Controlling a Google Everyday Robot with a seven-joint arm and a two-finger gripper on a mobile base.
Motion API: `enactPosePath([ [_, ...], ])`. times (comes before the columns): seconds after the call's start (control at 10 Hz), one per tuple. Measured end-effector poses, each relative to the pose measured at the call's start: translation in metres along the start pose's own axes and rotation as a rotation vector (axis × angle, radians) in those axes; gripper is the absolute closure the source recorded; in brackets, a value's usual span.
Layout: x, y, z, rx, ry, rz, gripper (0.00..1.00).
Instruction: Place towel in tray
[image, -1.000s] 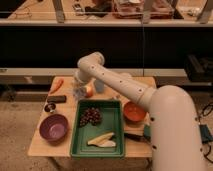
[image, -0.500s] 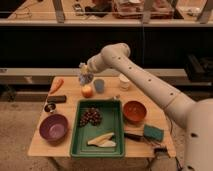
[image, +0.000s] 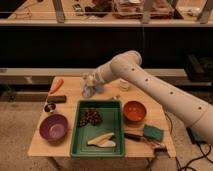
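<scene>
The towel (image: 90, 89) is a crumpled grey-blue cloth hanging just above the table's back edge, behind the green tray (image: 119, 131). My gripper (image: 91, 81) is at the end of the white arm that reaches in from the right, and it is shut on the top of the towel. The tray lies in the middle of the wooden table. It holds a bunch of dark grapes (image: 90, 117) and a pale peeled banana (image: 102, 140).
A purple bowl (image: 53, 127) is left of the tray and an orange bowl (image: 134, 111) is right of it. A carrot (image: 56, 85), a black bar (image: 56, 99) and a small can (image: 49, 107) lie at the left. A white cup (image: 124, 85), a green sponge (image: 153, 132) and a dark utensil (image: 135, 136) are at the right.
The gripper has risen from the table's back with the towel in it and now hangs behind the tray. The arm has swung up and to the right.
</scene>
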Motion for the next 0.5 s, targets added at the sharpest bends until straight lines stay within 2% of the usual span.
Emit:
enactPosePath([
  [0.2, -0.05, -0.012, 0.01, 0.0, -0.05, -0.01, 1.0],
  [0.3, -0.087, -0.011, 0.023, -0.008, -0.088, 0.002, 1.0],
  [0.5, -0.129, 0.001, 0.04, -0.033, -0.136, 0.03, 1.0],
])
